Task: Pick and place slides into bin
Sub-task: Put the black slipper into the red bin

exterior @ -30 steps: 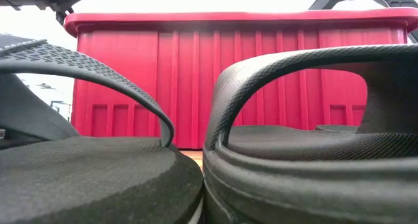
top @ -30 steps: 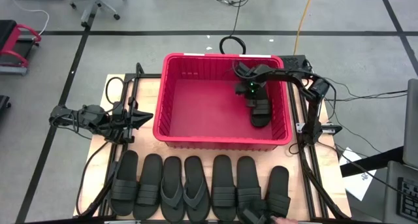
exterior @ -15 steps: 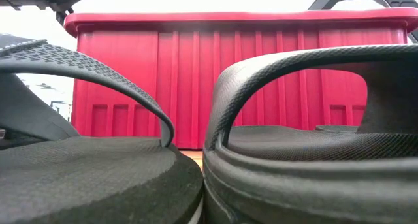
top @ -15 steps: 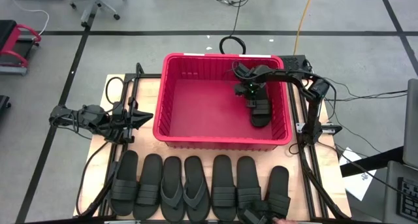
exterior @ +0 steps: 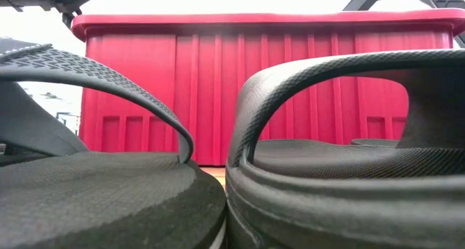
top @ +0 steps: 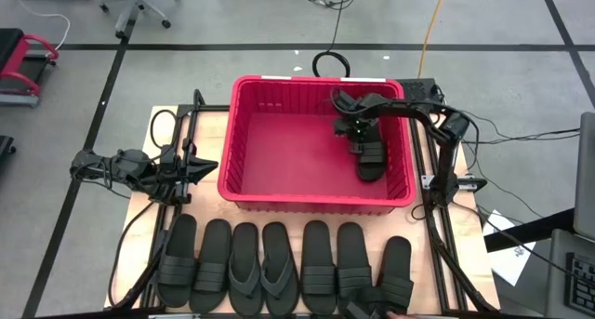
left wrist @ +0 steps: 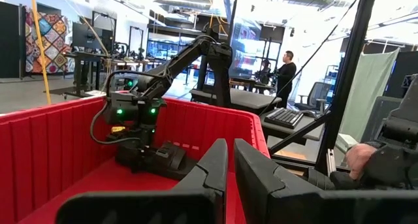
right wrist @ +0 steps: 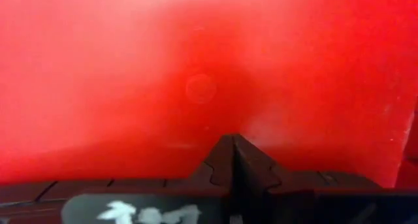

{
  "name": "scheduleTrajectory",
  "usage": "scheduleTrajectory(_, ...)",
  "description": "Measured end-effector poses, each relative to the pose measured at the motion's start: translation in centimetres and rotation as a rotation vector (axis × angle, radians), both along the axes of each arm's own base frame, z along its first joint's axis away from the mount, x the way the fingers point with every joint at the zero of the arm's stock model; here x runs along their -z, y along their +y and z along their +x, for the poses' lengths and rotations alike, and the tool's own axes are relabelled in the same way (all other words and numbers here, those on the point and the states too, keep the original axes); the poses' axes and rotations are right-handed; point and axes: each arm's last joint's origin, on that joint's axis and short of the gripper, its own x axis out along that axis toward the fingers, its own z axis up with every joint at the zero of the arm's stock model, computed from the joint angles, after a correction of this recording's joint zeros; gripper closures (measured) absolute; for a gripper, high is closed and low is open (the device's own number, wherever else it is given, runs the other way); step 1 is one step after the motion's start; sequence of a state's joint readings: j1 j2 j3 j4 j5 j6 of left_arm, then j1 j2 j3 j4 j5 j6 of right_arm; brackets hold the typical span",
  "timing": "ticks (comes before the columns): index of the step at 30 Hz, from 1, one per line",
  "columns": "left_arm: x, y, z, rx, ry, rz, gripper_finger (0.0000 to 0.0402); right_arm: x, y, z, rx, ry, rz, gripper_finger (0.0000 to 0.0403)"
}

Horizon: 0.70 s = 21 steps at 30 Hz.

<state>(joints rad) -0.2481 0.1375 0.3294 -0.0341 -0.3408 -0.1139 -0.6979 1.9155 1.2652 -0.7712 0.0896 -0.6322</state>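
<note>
The red bin [top: 244, 138] stands in the middle of the table. One black slide [top: 370, 159] lies flat on the bin's floor along its right wall and also shows in the left wrist view [left wrist: 166, 160]. My right gripper [top: 357, 133] is down inside the bin at the slide's far end, fingers shut [right wrist: 234, 160]. Several more black slides [top: 279, 268] lie side by side on their soles along the table's near edge. My left gripper [top: 206, 166] waits, shut and empty, left of the bin [left wrist: 230, 168]. My right gripper meets the slide near its far end, coming almost straight down from above. No band of the slide [right wrist: 59, 199] lies across the shut fingers. The slide rests on the bin floor.
A black metal frame [top: 437, 207] runs along the table's sides. Two slides [exterior: 327, 169] fill the low view in front of the bin's near wall [exterior: 218, 96]. A person's hand [top: 402, 312] shows at the table's near edge. Cables lie on the floor behind the table.
</note>
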Motion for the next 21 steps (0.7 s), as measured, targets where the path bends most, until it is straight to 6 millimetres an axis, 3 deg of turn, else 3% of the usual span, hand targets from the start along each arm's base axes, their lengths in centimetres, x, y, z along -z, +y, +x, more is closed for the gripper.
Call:
scheduleTrajectory(3, 0.0, 0.0, 0.0, 0.001, 0.000, -0.002, 0.0376, -1.4, 0.7, 0.5, -0.037, -0.049, -0.049, 0.0403)
scheduleTrajectory(12, 0.0, 0.0, 0.0, 0.001, 0.000, -0.002, 0.0376, -9.7, 2.9, 1.5, -0.144, -0.367, -0.334, 0.0403)
scheduleTrajectory(17, 0.0, 0.0, 0.0, 0.001, -0.001, -0.002, 0.0376, -14.9, 6.1, 0.3, -0.186, -0.534, -0.391, 0.0403)
scheduleTrajectory(21, 0.0, 0.0, 0.0, 0.000, 0.000, 0.002, 0.0376, -19.0, 9.4, -1.6, -0.210, -0.790, -0.269, 0.0403)
